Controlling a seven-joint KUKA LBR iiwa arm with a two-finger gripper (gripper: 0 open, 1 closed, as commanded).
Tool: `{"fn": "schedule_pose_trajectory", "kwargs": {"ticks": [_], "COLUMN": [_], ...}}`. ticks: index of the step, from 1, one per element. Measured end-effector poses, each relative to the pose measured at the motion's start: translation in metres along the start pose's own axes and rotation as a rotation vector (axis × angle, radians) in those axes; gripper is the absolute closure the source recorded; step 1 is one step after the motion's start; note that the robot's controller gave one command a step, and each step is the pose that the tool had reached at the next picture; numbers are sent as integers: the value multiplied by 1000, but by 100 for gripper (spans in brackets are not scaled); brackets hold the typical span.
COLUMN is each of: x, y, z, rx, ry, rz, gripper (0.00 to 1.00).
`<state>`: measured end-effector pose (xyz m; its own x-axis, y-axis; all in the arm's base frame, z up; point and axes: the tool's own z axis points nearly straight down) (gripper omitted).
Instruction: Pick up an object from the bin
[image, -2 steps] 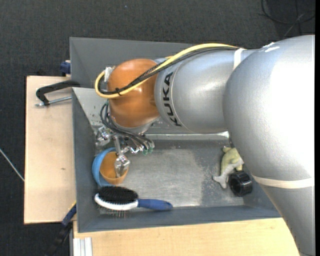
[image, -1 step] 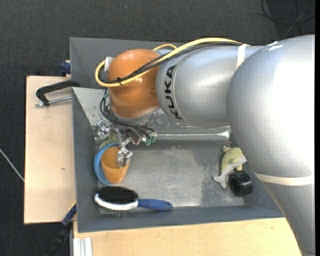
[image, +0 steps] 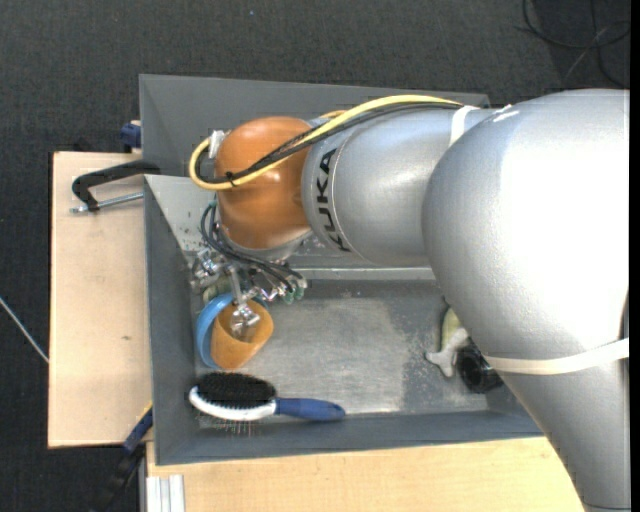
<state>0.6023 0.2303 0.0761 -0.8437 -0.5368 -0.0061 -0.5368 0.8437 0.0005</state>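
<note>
My gripper (image: 241, 300) hangs under the arm's orange cover at the left side of the bin. Its tip reaches down onto an orange cup-like thing with a blue rim (image: 232, 342), which lies on its side near the left wall. Whether the gripper has hold of this thing I cannot tell. Just in front of it, along the near wall, lies a hairbrush (image: 240, 398) with a white head, black bristles and a blue handle pointing right.
At the right side of the bin a white and black thing (image: 458, 357) lies partly hidden under the arm. The big silver arm covers the back and right of the bin.
</note>
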Motion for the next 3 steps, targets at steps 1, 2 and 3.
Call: {"fn": "schedule_pose_trajectory", "kwargs": {"ticks": [1, 2, 3], "x": [-3, -4, -8], "y": [0, -1, 0], "z": [-4, -6, -99], "rx": [0, 1, 2], "ry": [-3, -2, -9], "rz": [2, 2, 2], "gripper": [0, 100, 100]}}
